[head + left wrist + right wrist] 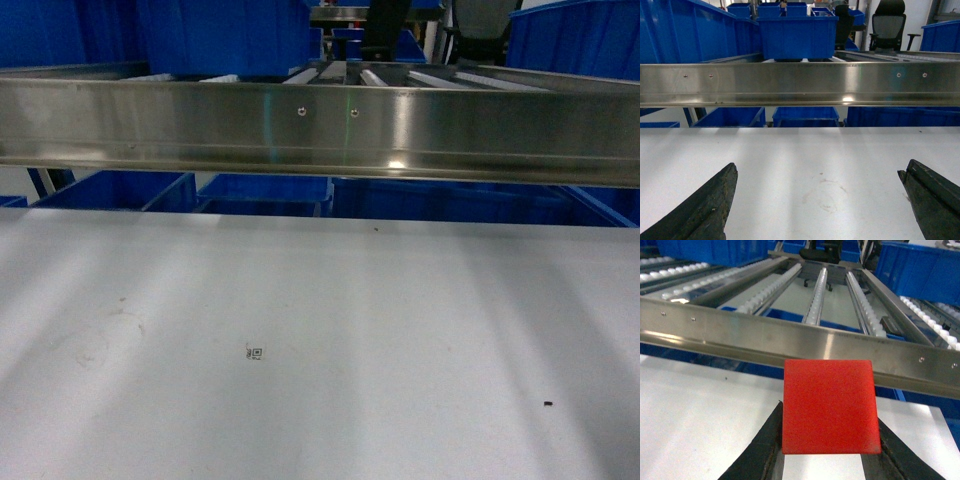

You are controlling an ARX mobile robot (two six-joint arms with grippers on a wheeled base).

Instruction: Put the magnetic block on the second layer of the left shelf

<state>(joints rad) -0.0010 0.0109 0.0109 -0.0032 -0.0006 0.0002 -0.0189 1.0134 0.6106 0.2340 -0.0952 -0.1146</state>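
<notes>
We had the magnetic block [828, 406] pinched in the right gripper [826, 440], above the table [700, 425], just short of the shelf rail [790, 342]. Looked small, rigid, prob light; side-face grip seemed ok. Left gripper [817, 200] was spread wide w/ nothing in it.

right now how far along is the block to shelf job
Done: the small red matte magnetic block is picked up, clamped between the right gripper and its dark fingers. In hand: it hangs above the white tabletop, in front of the shiny stainless-steel shelf rail. Left: carrying it over the rail onto the rollers and releasing. The left gripper is open and empty.
</notes>
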